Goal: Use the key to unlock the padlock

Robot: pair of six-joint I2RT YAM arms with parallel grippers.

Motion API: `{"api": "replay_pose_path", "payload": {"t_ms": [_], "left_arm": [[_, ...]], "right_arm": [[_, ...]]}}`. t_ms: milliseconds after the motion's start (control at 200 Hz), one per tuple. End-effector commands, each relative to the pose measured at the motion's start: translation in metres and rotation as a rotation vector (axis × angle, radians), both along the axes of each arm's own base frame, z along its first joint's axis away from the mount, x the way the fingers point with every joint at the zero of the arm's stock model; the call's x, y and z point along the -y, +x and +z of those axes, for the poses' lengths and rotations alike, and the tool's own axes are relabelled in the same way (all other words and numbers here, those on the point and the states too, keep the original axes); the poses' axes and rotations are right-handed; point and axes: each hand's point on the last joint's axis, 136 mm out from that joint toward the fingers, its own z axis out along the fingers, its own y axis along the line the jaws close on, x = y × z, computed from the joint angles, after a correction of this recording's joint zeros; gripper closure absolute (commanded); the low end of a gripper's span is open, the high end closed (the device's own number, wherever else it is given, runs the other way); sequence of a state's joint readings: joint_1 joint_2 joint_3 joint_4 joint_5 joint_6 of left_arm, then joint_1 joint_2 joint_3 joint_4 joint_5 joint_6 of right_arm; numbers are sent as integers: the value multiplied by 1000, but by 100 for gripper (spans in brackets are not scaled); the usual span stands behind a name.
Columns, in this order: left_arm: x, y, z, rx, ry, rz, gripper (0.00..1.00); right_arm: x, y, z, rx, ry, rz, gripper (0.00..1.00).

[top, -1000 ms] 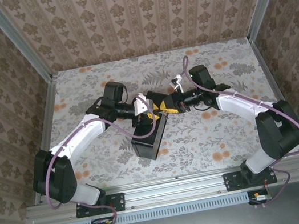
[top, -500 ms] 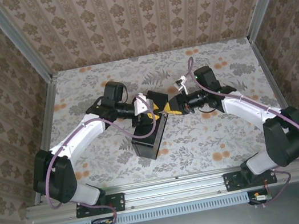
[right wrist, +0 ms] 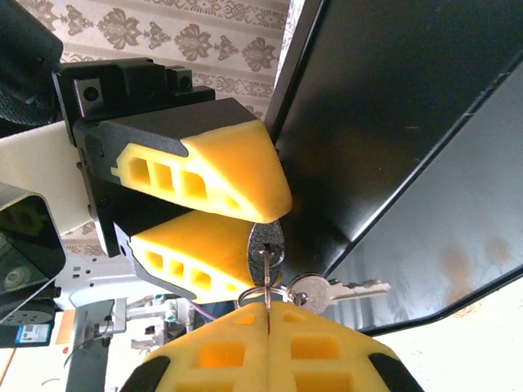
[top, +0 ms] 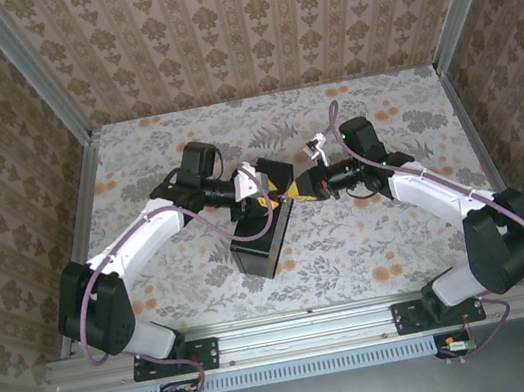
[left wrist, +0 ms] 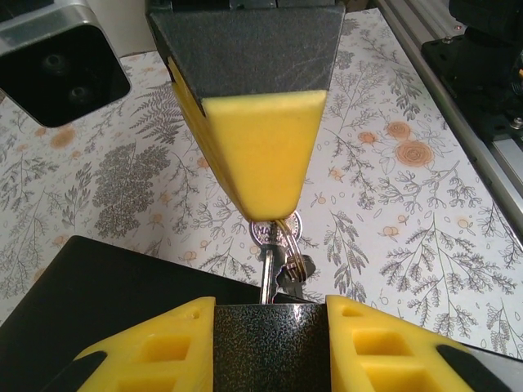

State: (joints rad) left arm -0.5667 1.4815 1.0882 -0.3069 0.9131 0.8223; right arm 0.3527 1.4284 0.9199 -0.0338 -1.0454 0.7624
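The key (left wrist: 266, 260) sits right between the two pincers, up off the table (left wrist: 409, 237). Its round head is at the tip of the right pincer (right wrist: 268, 307). Its thin blade runs straight into the gap of the left pincer (left wrist: 270, 304).

The right pincer is squeezed together. The edge of the key's head goes in between its tips, so it looks clamped on the head, with the key ring just outside. A spare key (right wrist: 331, 288) hangs from that ring, just beside those tips.

The left pincer's pads (left wrist: 155, 347) stand a little apart, and I can see what they squeeze. The padlock is tucked in there, in plain view, with the key poked into it. The black box (left wrist: 90, 294) lies just under the left pincer.

I think the key is in and the turning step is at hand. Next, the right pincer needs to twist the key round while the left pincer holds very steady. A hold on just the edge of the head may let the key wobble, so a firmer hold on the head may help.
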Motion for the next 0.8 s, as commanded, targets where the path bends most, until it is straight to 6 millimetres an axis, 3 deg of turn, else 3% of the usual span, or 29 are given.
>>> {"api": "replay_pose_path", "payload": {"t_ms": [0,200,420,575,795], "left_arm": [[13,-3,40,82,-116,-82,91],[17,-9,40,27,-125,-115,90],[18,-6,39,36,-121,-110,91],[20,-4,37,26,-119,-108,91],[21,-2,37,29,-123,-107,91]], "right_arm": [[-8,-7,14,77,26,38,100],[-15,1,27,176,60,96,100],[-37,6,30,65,107,161,100],[-39,10,30,-18,112,129,100],[-43,4,34,57,52,143,100]]}}
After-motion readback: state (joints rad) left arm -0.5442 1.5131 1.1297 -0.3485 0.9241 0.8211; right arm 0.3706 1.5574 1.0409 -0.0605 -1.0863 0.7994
